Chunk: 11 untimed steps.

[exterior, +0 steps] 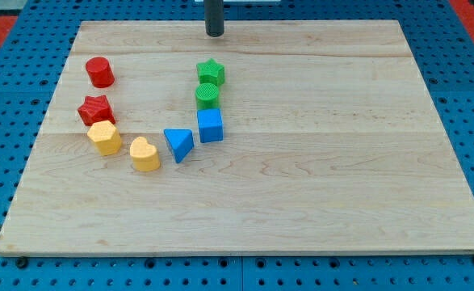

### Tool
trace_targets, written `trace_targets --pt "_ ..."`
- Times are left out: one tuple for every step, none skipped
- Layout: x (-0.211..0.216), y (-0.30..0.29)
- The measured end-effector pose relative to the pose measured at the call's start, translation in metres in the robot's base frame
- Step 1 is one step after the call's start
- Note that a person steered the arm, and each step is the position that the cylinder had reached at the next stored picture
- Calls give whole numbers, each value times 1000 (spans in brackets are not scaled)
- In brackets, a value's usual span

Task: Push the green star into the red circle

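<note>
The green star [211, 72] lies on the wooden board [341, 162] above the middle, touching the green circle [207, 95] just below it. The red circle [100, 72] lies at the view's left, level with the star and well apart from it. My tip [214, 34] stands near the board's top edge, straight above the green star with a gap between them, touching no block.
A red star [96, 108] and a yellow hexagon [105, 137] lie below the red circle. A yellow heart [145, 153], a blue triangle [178, 144] and a blue cube [210, 125] curve on towards the green circle. Blue pegboard surrounds the board.
</note>
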State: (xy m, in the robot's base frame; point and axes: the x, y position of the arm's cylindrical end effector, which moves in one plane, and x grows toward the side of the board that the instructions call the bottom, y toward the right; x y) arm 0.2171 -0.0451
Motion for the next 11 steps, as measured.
trace_targets --pt "-6 10" --pt "6 72" --pt "48 104" --pt "121 90" --pt "128 31" --pt "113 -9" --pt "97 -9" --pt "88 -31" --pt "77 -37" --pt "49 -27" --pt "75 -61"
